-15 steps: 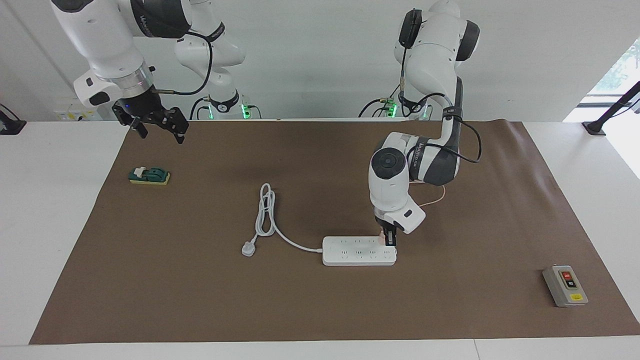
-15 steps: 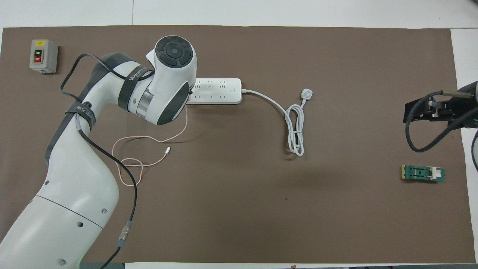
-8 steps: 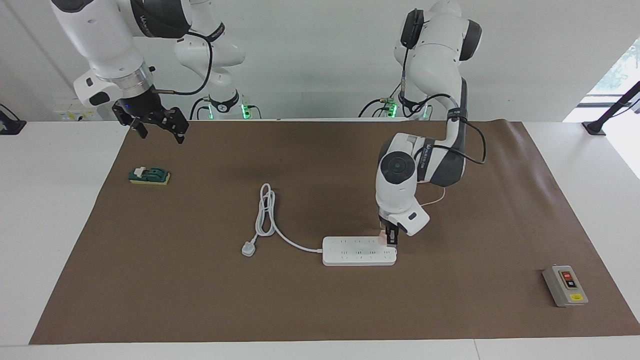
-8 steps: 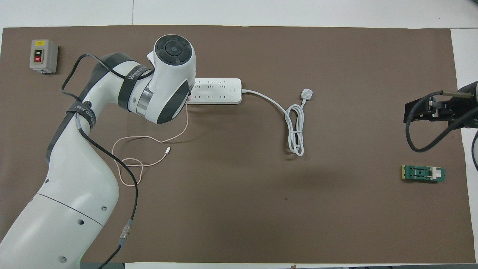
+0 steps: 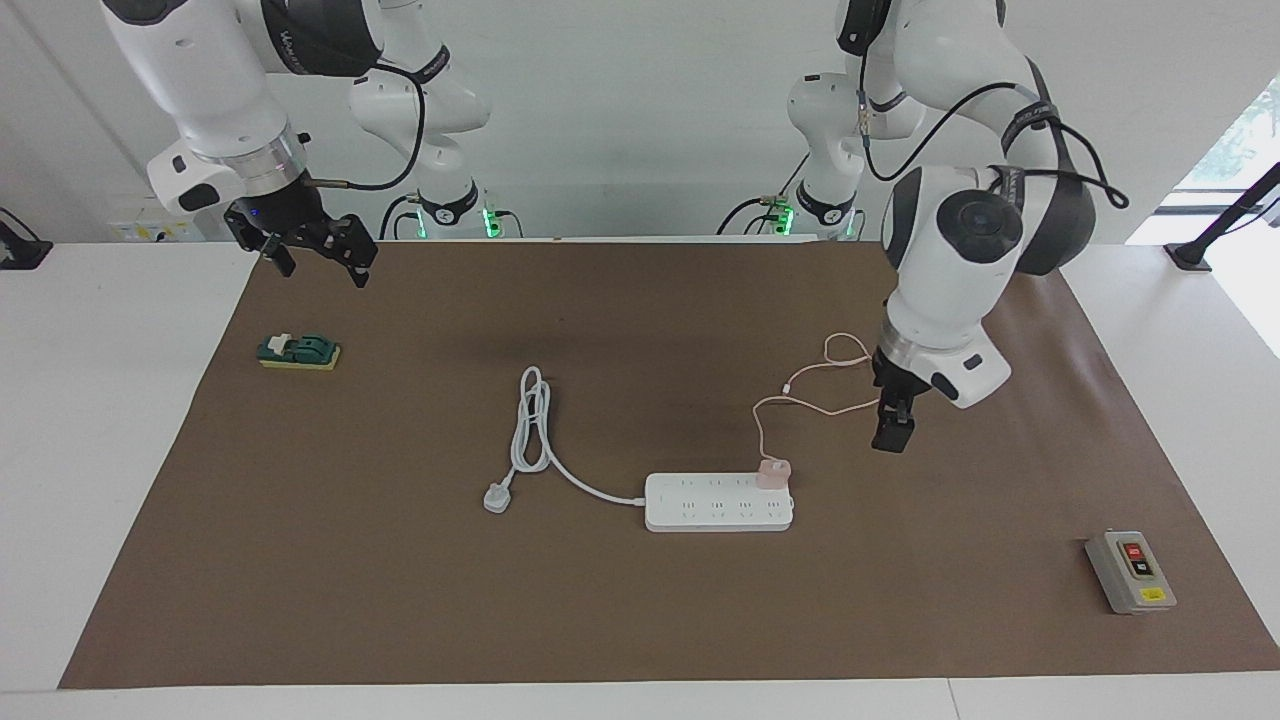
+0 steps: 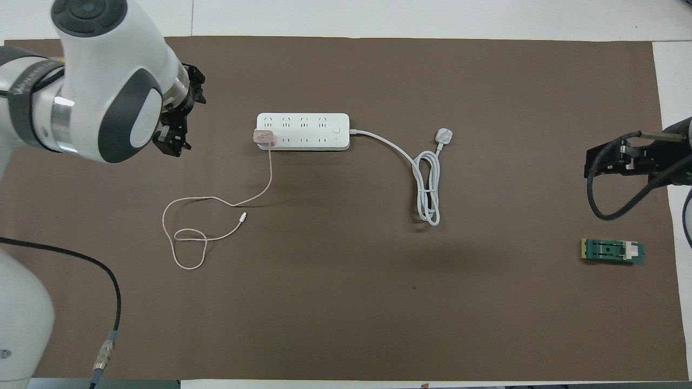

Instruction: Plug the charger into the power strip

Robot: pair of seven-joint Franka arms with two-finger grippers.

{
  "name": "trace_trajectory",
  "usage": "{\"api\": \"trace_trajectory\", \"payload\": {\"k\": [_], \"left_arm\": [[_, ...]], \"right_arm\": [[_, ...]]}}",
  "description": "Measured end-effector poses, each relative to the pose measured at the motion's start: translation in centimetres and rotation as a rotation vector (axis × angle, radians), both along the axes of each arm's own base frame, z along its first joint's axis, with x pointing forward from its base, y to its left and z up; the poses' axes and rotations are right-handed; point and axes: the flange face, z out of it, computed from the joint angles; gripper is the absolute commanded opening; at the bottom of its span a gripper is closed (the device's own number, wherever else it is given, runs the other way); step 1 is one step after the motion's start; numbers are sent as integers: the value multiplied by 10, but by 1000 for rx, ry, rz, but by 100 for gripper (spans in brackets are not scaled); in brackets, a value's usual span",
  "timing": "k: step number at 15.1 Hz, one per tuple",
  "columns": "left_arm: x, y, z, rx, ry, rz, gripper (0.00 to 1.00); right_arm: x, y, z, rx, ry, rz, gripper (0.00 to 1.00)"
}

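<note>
Facing view: a second ago the left gripper [image 5: 892, 432] was down on the charger [image 5: 773, 473] at the strip [image 5: 718, 502]; now it has let go and lifted up and away toward the left arm's end of the worktop [image 5: 60, 420]. The charger stands on its own, plugged into the end socket of the strip's row nearer the robots. Its thin pink cable [image 5: 800, 395] trails off toward the robots in loose loops on the brown mat [image 5: 640, 620].

The left gripper hangs over bare mat, well apart from the charger, holding nothing; its fingers point down and are spread wide. The left arm is bent high, its elbow raised and its forearm sloping down to the wrist.

The right gripper [image 5: 318, 262] waits in the air over the mat's edge at the right arm's end, its fingers spread and empty, unchanged from before. A green block [image 5: 299, 352] lies on the mat near it.
</note>
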Motion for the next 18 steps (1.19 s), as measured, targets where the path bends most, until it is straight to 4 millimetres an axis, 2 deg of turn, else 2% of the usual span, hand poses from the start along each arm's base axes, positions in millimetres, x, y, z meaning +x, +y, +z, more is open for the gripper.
{"api": "trace_trajectory", "payload": {"k": [4, 7, 13, 15, 18], "left_arm": [[-12, 64, 58, 5, -15, -186, 100], [-20, 109, 89, 14, -39, -328, 100], [-47, 178, 119, 20, 47, -642, 100], [-67, 208, 128, -3, 117, -777, 100], [-90, 219, 138, -26, 161, -845, 100]], "right_arm": [[0, 0, 0, 0, 0, 0, 100], [0, 0, 0, 0, 0, 0, 100], [0, 0, 0, 0, 0, 0, 100], [0, 0, 0, 0, 0, 0, 100], [0, 0, 0, 0, 0, 0, 100]]}}
